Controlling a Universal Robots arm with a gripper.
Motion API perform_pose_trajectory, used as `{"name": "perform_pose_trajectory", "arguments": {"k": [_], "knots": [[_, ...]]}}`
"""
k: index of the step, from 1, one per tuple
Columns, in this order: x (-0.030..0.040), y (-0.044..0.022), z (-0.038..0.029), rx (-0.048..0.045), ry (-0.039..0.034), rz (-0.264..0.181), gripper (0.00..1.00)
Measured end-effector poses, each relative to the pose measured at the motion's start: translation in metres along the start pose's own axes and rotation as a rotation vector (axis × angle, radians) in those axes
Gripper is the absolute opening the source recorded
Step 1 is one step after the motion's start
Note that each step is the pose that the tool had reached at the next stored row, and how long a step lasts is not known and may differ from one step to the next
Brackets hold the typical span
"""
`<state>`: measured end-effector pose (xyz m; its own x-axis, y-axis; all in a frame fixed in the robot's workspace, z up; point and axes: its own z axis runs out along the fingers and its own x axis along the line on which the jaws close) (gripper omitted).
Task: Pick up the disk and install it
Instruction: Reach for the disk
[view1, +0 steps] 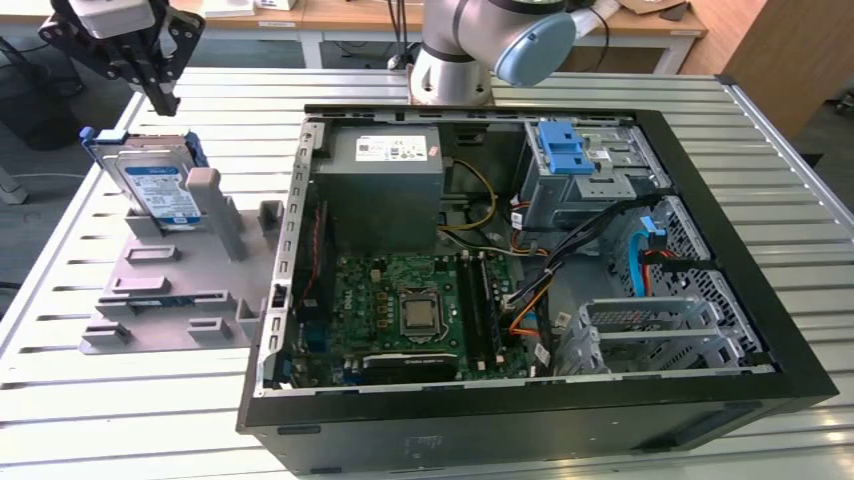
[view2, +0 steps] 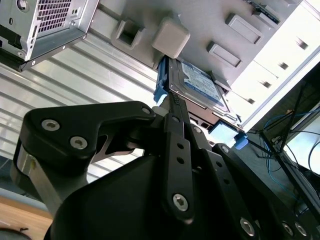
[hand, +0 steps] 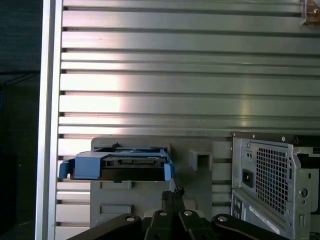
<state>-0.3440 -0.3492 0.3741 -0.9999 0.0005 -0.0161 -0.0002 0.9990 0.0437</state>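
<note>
1. Exterior view, upper left of the frame: the black two-fingered claw (view1: 166, 103) hangs above the table, its fingers drawn together to a point and gripping nothing.
2. Just below it, the flat silver hard drive (view1: 158, 188), with a blue-and-white label and a blue plastic carrier, stands on edge in a grey plastic fixture (view1: 174, 290), apart from the claw.
3. In both wrist views the claw (view2: 170, 104) (hand: 176, 192) is near the hard drive (view2: 197, 82) (hand: 122, 165) without touching it.
4. An open black computer case (view1: 534, 405) sits at centre and right on the slatted metal table (view1: 80, 400).
</note>
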Motion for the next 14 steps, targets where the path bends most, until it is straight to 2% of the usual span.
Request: {"name": "perform_pose_trajectory", "arguments": {"k": [9,14], "knots": [[0.0135,0.0000,0.0004,0.0001,0.0001,0.000,0.11],[0.0238,0.0000,0.0007,0.0003,0.0001,0.000,0.11]]}}
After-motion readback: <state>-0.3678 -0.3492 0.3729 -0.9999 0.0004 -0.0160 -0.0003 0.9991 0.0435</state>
